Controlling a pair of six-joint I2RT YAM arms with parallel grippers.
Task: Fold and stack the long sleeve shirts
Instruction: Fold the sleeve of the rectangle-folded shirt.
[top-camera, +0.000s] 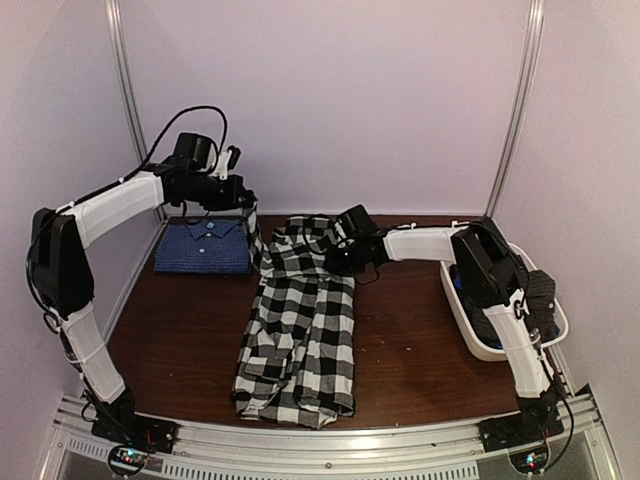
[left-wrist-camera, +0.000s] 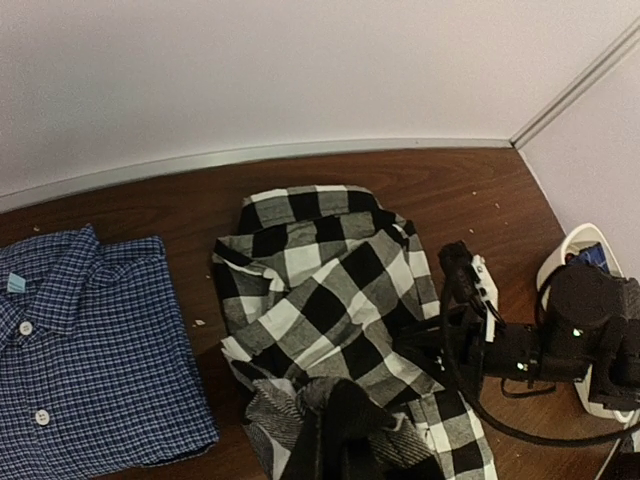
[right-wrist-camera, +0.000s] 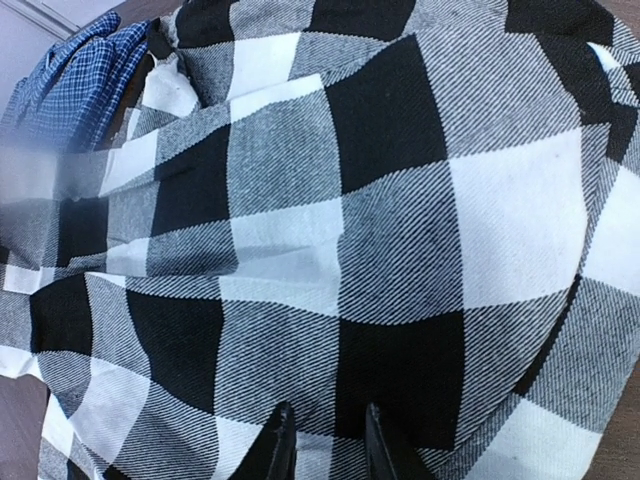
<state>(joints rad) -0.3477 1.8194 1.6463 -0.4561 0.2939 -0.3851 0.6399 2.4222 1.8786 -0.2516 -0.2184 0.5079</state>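
The black-and-white checked shirt (top-camera: 300, 320) lies lengthwise down the table's middle, crumpled at its far end; it also shows in the left wrist view (left-wrist-camera: 330, 280) and fills the right wrist view (right-wrist-camera: 340, 230). My left gripper (top-camera: 248, 212) is raised over its far left corner and shut on a bunch of its cloth (left-wrist-camera: 335, 425). My right gripper (top-camera: 342, 256) sits low on its far right edge, fingers (right-wrist-camera: 275, 445) narrowly apart and resting on cloth. The dark blue shirt (top-camera: 203, 247) lies folded at the far left. The charcoal dotted shirt (top-camera: 541, 292) hangs over the basket's rim.
The white oval basket (top-camera: 500, 348) stands at the right edge beside the right arm, with dark cloth inside. Walls close in behind and at both sides. Bare brown tabletop (top-camera: 410, 330) shows between the checked shirt and the basket.
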